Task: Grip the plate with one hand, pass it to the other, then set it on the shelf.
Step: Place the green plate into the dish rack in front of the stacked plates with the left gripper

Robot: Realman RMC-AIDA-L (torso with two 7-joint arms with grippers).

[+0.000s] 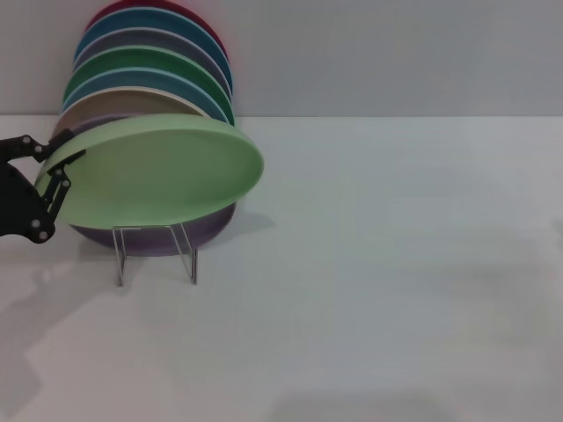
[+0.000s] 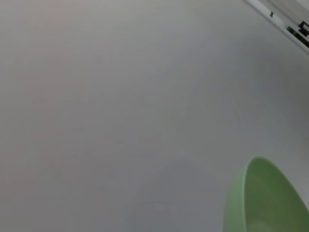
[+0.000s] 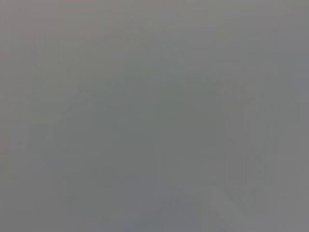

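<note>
Left hand clamped on plate

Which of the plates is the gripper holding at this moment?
The pale mint-green plate, frontmost and tilted flattest. The left gripper clamps its rim; the other plates stand behind it in the clear rack.

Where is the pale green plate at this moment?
In the head view, the pale green plate is at the left, gripped at its rim by the left gripper, above the clear rack.
</note>
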